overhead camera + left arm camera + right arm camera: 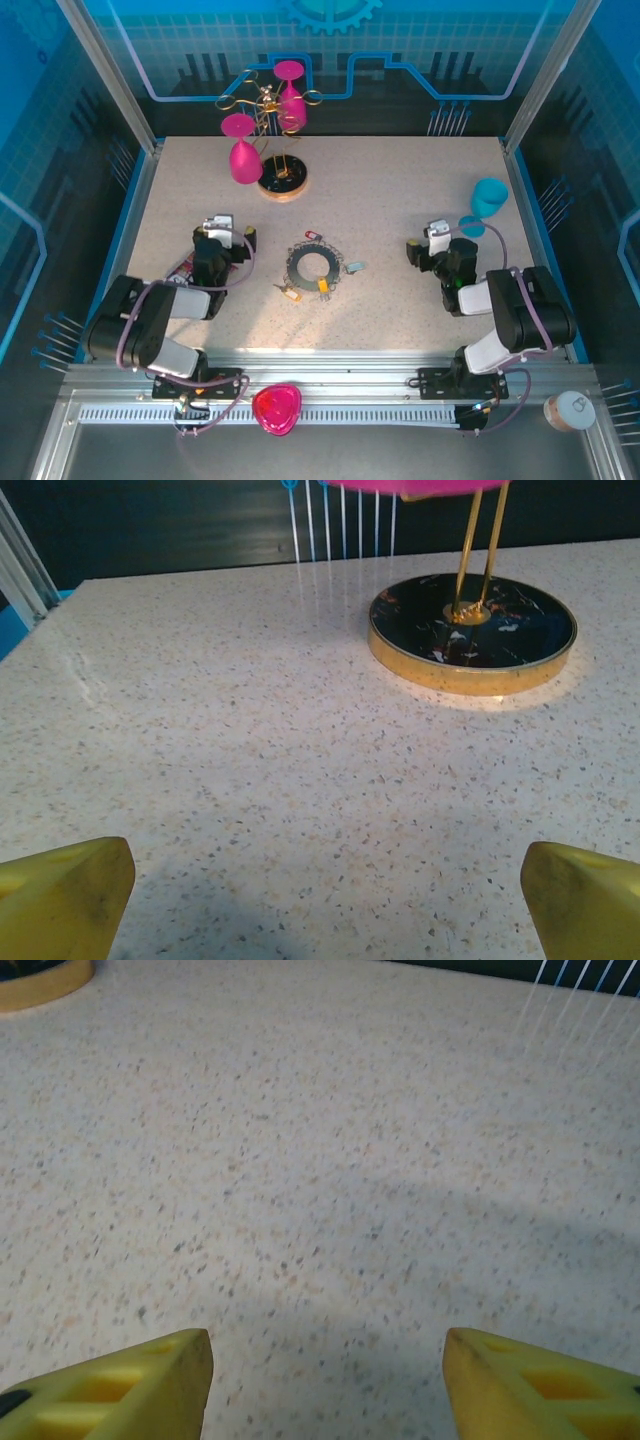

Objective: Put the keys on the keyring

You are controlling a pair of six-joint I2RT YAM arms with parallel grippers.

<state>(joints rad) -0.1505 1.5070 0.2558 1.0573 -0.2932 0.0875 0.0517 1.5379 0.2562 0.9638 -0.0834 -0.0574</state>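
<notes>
The left gripper [228,230] stands wide open with nothing between its fingers. The right gripper [427,243] has its jaws apart too, over bare table [300,1160]. The keyring [313,266] lies flat between them, and the left gripper seems a little nearer to it. The keys [290,293] sit close around its rim, a red key [312,236] on the far side and a teal key [357,267] toward the right arm. I cannot tell if any is already clipped. There is free table on both sides. The teal glass [488,198] stands just beyond the right gripper, and the stand base [472,630] is ahead of the left one.
</notes>
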